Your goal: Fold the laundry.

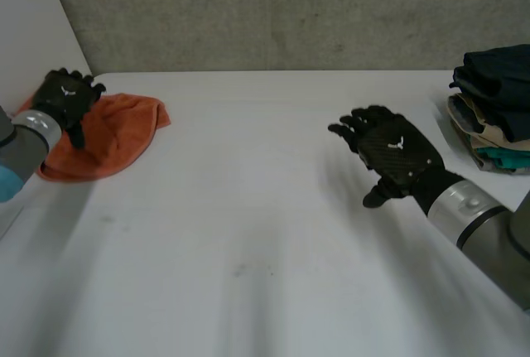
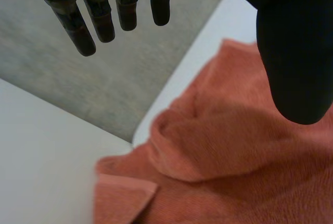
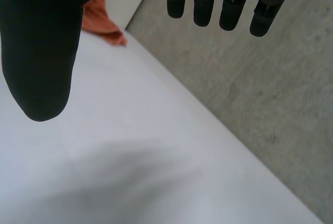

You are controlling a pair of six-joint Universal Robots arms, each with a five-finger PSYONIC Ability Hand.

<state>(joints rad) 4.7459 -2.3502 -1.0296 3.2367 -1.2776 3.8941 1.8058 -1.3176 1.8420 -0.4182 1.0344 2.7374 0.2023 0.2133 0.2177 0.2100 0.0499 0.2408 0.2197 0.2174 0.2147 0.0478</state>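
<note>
saw orange towel point(image 1: 116, 137) bunched at far left corner of white table point(image 1: 248, 233), rumpled into humps and folds, w/ one hemmed corner poking out flat beside the heap in left wrist view. found left hand point(image 1: 66, 96) over towel's left part, fingers point(image 2: 104, 16) straight, spread well away from thumb, gripping nothing; couldn't tell palm contact w/ cloth. found right hand point(image 1: 393, 154) above bare table, well apart from towel, palm down, fingers relaxed and unbent, likewise gripping nothing. noted stack of folded clothes point(image 1: 497, 108) at table's right edge, just beyond right hand.

judged towel as terry: soft, light, limp, zero stiffness, so prob. prone to sagging and draping once lifted; nap rough enough to resist slipping btw. fingers and thumb; not fragile. reckoned best hold = pinch at a corner or along the hem, e.g. that flat corner near left hand, plus 2nd corner for right hand after dragging cloth toward table's middle. rated a grab at the middle hump as poor: likely to lift a wad only, w/o spreading anything flat.
</note>
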